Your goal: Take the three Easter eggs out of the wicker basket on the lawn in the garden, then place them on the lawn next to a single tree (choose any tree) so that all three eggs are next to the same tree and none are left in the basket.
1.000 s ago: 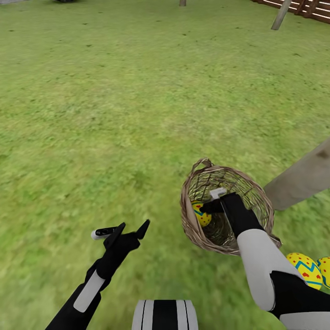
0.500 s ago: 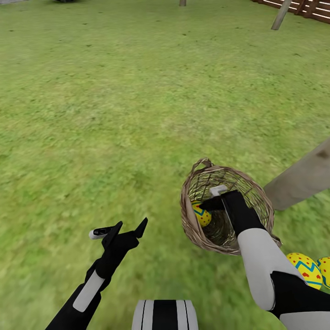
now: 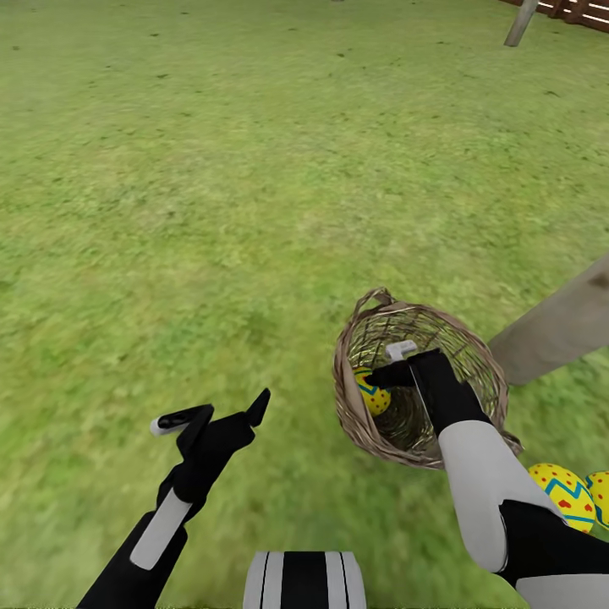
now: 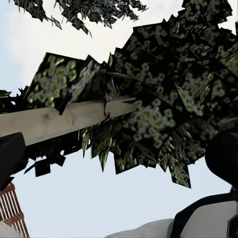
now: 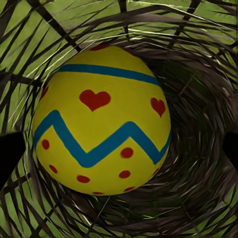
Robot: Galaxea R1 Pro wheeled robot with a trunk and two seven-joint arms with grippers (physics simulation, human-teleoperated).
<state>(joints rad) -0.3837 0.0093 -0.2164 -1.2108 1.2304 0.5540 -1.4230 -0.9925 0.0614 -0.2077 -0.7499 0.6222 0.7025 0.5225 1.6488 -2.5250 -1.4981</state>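
- Head view: your right gripper [image 3: 382, 375] sits inside the wicker basket [image 3: 355, 414], fingers apart beside the last Easter egg [image 3: 370, 391]; left gripper [image 3: 222, 406] spread, empty.
- Right wrist view: the egg [image 5: 101, 120] looks smooth, rigid, likely slippery; grip across its widest middle.
- Left wrist view: tree trunk [image 4: 54, 120].

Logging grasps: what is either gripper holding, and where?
Nothing: the left gripper is open over grass; the right gripper reaches toward the yellow zigzag egg, ungripped.

Brown slat fence [image 3: 584, 10] at far corner, slanted grey post [image 3: 520, 24], pale blue sky [image 4: 99, 198]
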